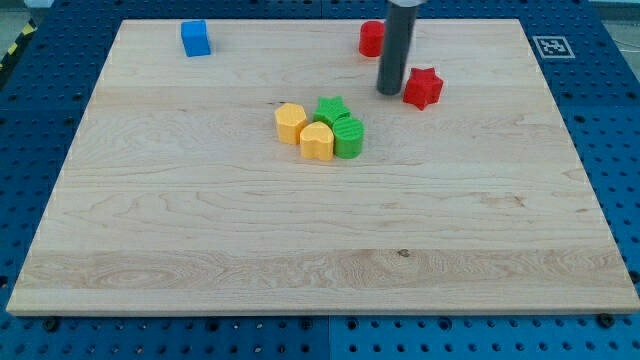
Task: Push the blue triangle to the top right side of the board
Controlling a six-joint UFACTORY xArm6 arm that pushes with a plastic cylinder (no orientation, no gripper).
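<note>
The blue block (196, 38) sits in the upper left of the frame on the wooden board (330, 250). The rod's tip (389, 92), which has no claw, rests upper right of centre, just beside a red star block (422, 88).

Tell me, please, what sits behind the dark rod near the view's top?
A red block sits behind the rod; most of it shows, and its shape is a cylinder. My tip rests just left of the red star. No blue triangle is visible, only a blue cube.
</note>
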